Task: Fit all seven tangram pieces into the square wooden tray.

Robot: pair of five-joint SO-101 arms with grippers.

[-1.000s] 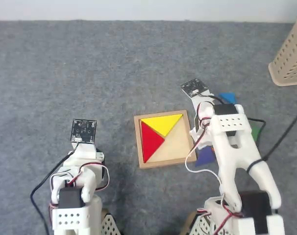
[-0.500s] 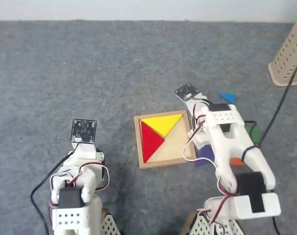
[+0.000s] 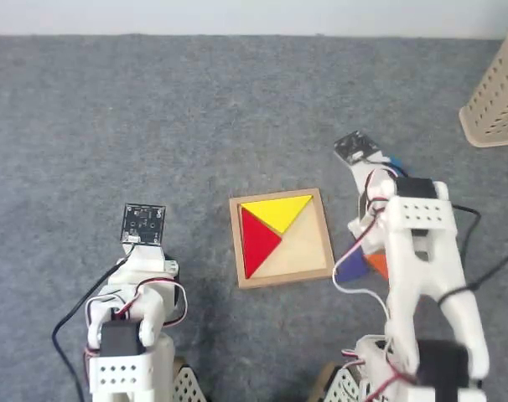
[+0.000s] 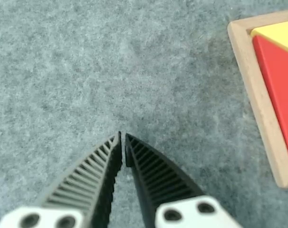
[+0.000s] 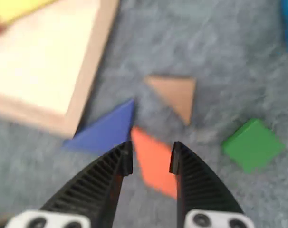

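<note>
Right claw (image 5: pixel 151 156) parted over orange piece (image 5: pixel 156 168): lower squarely, pinch opposite edges, avoid nudging blue triangle (image 5: pixel 106 130) just beside, then lift toward tray (image 5: pixel 94 61). Left claw (image 4: pixel 123 142) closed, empty.

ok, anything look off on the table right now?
Nothing damaged or spilled. The wooden tray sits slightly askew and holds just the red triangle and yellow triangle. The orange piece, blue triangle, tan triangle and green square lie scattered beside it, expected mid-task. The right gripper hangs open over the orange piece.
</note>
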